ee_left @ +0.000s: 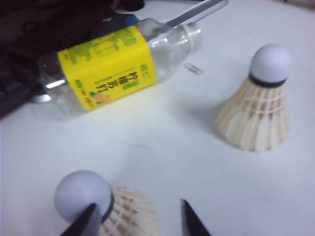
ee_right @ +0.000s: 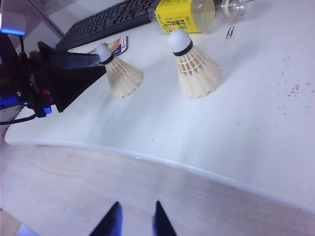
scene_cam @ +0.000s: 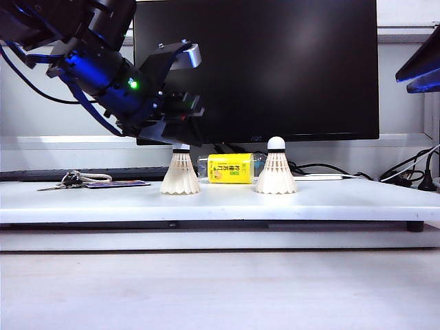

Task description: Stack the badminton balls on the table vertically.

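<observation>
Two badminton balls stand cork-up on the white table: left shuttlecock and right shuttlecock, w/ a clear bottle lying behind, between them.

Left gripper sits at the left shuttlecock's cork, fingers parted, not clamped.

The right wrist cam shows the right gripper, fingers apart, holding nothing, off the table's front edge, plus a keyboard.

Bottle's yellow label text reads 柠檬苏打.
</observation>
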